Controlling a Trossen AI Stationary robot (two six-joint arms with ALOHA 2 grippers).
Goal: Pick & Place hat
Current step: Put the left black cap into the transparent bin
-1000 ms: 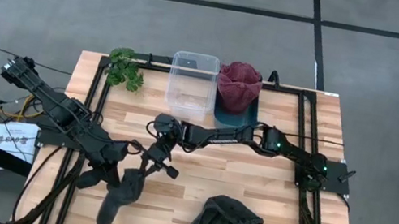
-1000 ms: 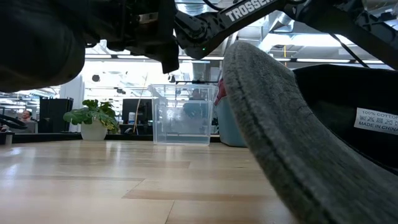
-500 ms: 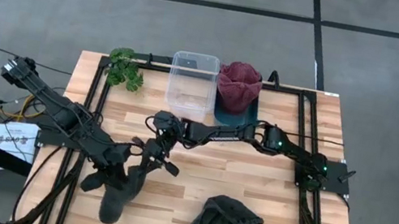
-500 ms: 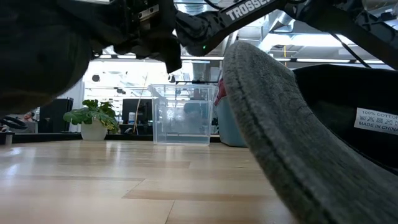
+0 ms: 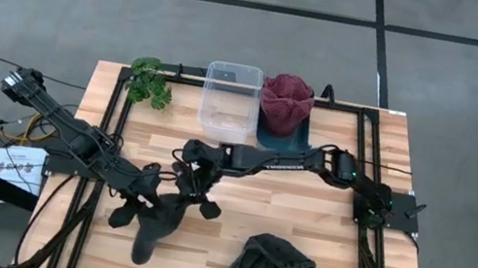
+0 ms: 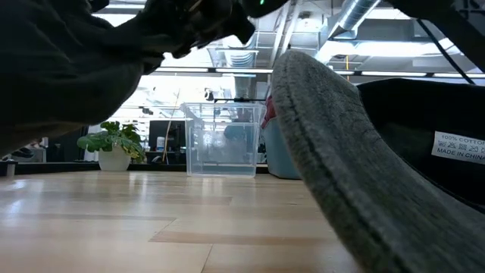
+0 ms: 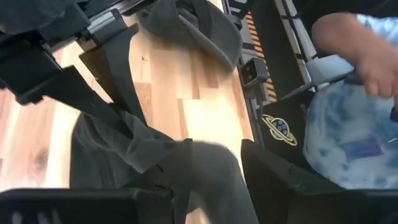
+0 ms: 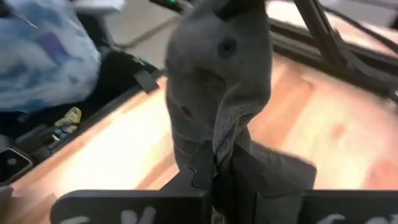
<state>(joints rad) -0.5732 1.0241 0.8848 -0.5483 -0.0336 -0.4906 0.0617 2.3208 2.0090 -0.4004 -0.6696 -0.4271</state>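
Observation:
A dark grey hat (image 5: pixel 154 233) hangs in the near left part of the table, and my right gripper (image 5: pixel 193 190) is shut on it from the far side. My left gripper (image 5: pixel 145 208) is open beside it. In the left wrist view the hat's cloth (image 7: pixel 214 168) runs between its spread fingers. A second dark cap (image 5: pixel 267 265) lies on the boards at the near edge, and its brim (image 6: pixel 326 152) fills the low view. A maroon hat (image 5: pixel 286 101) sits on a blue holder at the back. My right gripper pinches a bunched fold of the grey hat (image 8: pixel 219 140) between its two shut fingers, slanting down from the table's far side. The hat's crown, with an eyelet (image 8: pixel 227 46), reaches out beyond the fingertips. I cannot tell whether my left gripper touches the cloth between its fingers.
A clear plastic box (image 5: pixel 230 98) and a small plant (image 5: pixel 149 84) stand at the far edge. Black frame rails (image 5: pixel 111 131) run along both sides of the table. A person in a blue-white garment (image 7: pixel 348 130) is just past the near edge.
My left gripper has opened and let go of the grey hat, and has shifted a little toward the table's right and far edge. My right gripper, still shut on the hat, has moved slightly toward the near edge. The hat has come a bit to the right with it.

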